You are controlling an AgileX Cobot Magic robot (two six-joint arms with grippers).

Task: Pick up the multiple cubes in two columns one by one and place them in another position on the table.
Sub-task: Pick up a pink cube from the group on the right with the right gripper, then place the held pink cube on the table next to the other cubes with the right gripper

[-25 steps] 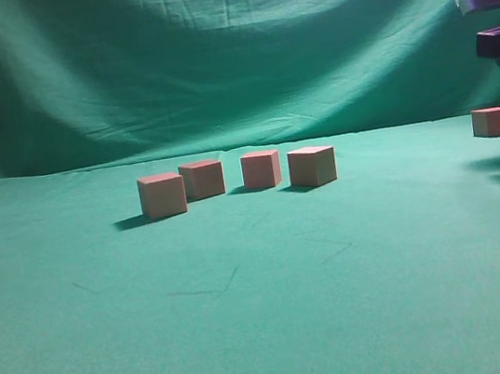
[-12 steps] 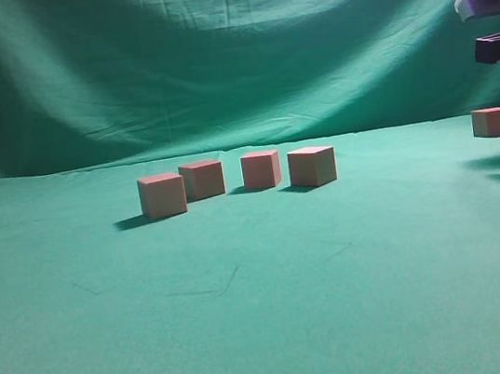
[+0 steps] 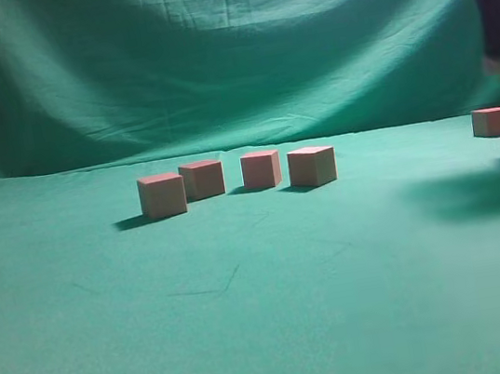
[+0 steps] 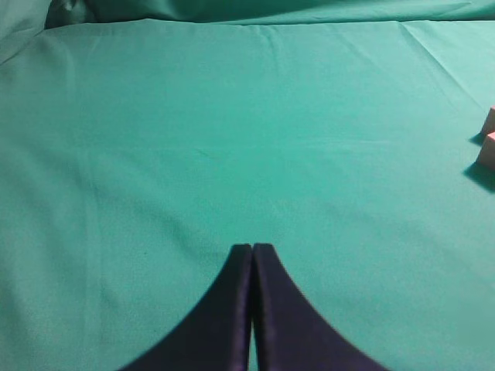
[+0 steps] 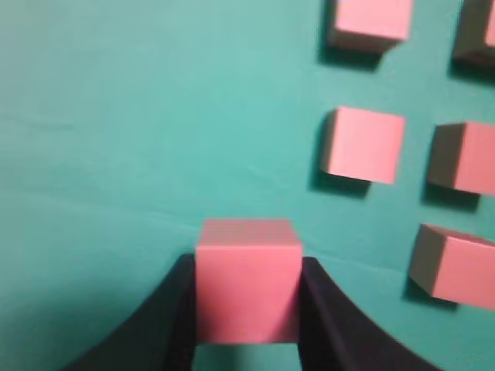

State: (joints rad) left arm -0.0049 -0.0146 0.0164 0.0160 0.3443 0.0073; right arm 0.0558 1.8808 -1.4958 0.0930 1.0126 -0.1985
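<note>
The right gripper (image 5: 247, 309) clamps one cube (image 5: 247, 280) by two opposite side faces and carries it clear above the table (image 3: 254, 337), near the right edge. Below it the unmoved cubes (image 5: 363, 145) sit in two columns by that edge, apart from each other. Four more cubes (image 3: 237, 177) stand in a loose row toward the table's middle, well apart from the columns. The left gripper (image 4: 252, 255) hovers over bare cloth with its jaws pressed together, grasping nothing. The blocks look rigid, light and matte — unlikely to slip — so a square pinch across parallel faces, centred, should suit them.
</note>
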